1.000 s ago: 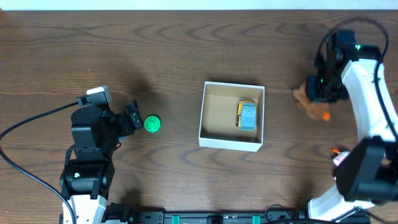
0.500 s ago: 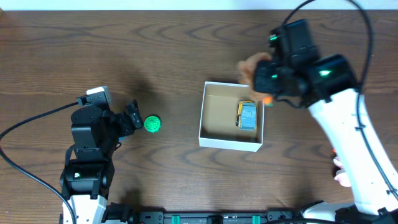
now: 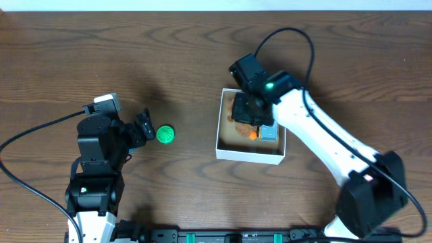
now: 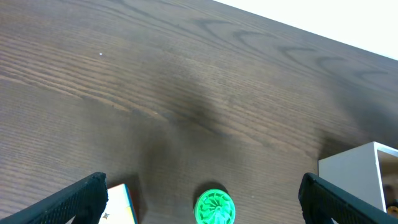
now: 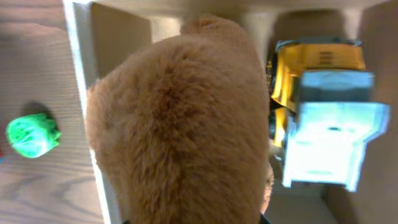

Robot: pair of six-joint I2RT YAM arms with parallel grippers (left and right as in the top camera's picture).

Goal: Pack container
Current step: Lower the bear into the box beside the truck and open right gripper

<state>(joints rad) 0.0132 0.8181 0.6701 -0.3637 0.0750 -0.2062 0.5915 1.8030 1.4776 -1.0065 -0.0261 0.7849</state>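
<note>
My right gripper (image 3: 247, 112), still clamped on the furry brown plush toy (image 5: 180, 124), has swung it from the table's right edge into the white-walled cardboard container (image 3: 248, 157), so it looks ready to release.

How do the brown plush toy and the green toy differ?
Look: plush toy is brown and furry; green toy is round and ridged. Size: plush toy is clearly bigger. Place: plush toy is at the container, beside the truck, under the right gripper; green toy lies on the table, ungripped. Both are small toys.
</note>
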